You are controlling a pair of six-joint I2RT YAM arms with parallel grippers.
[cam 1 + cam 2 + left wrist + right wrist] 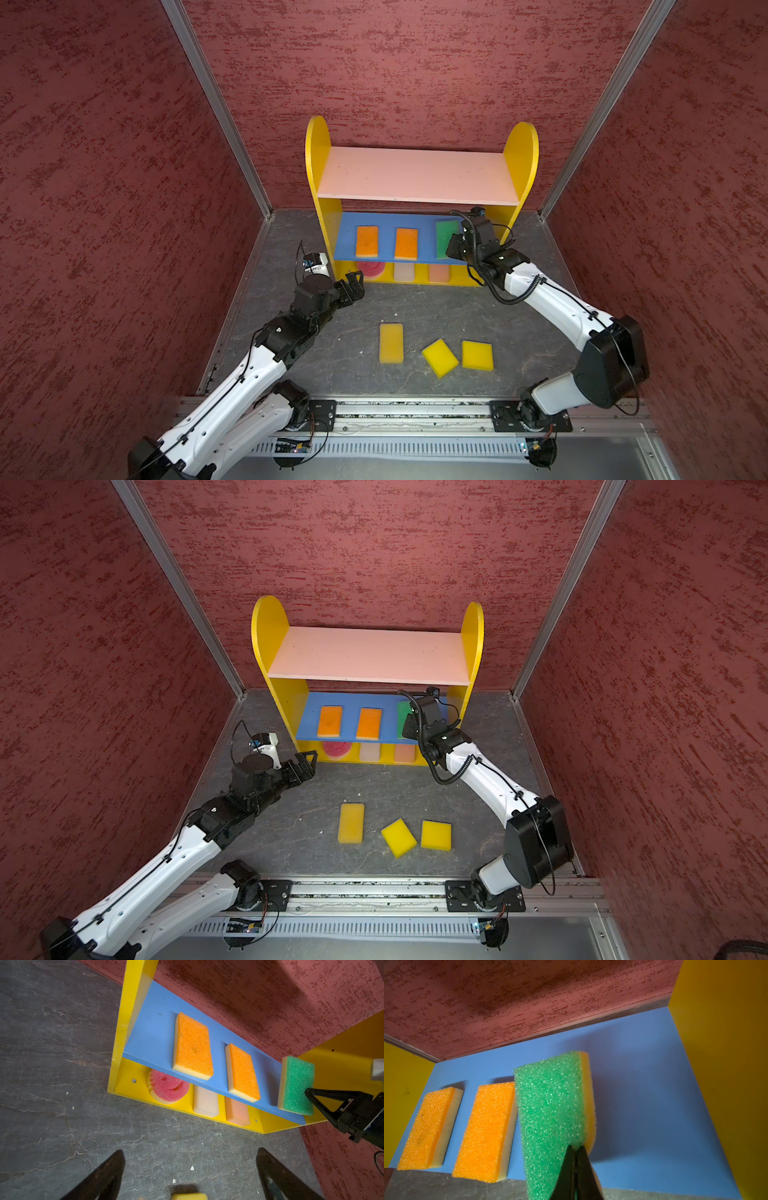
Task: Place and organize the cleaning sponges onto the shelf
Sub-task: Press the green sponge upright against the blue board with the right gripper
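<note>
Setting green-topped yellow foam sponge [550, 1109] onto blue middle board [643, 1084] of yellow-sided wooden shelf [318, 166], beside two orange-topped foam sponges [488, 1132]; right gripper [576, 1147] pinching its near edge, sponge tilted. Left gripper [356, 283] spread, empty. Next, probably: lower flat, let go

Pink top board [415, 174] free; right claw [575, 1148] with green sponge [550, 1109] at right end of blue board [643, 1084].

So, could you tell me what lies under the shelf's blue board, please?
On the yellow base: a round red-pink sponge, an off-white sponge and a peach sponge. The blue board covers their rear parts.
</note>
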